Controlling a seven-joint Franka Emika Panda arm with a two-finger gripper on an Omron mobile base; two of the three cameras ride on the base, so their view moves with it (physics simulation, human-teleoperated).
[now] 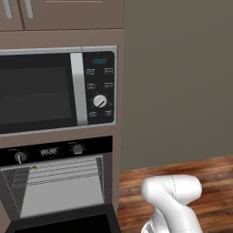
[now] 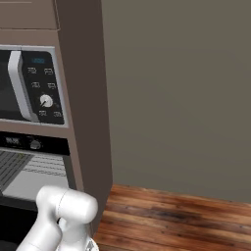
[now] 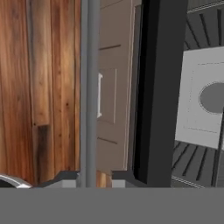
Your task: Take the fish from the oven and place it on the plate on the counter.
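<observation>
Place: a home kitchen, rendered.
Tall unit: brown wooden cabinets [image 1: 73,13] above, with appliances built in below.
Microwave [image 1: 57,88]: silver and black, with a blue clock, buttons and a dial, set into the unit.
Oven [image 1: 57,182]: just under the microwave, black panel with two knobs and a display, door swung down, wire racks inside.
Floor [image 2: 181,220]: reddish wooden planks.
Wall [image 1: 182,82]: plain grey-brown, beside the unit.
Lower cabinet door [image 3: 109,100]: brown panel with a small pale handle.
</observation>
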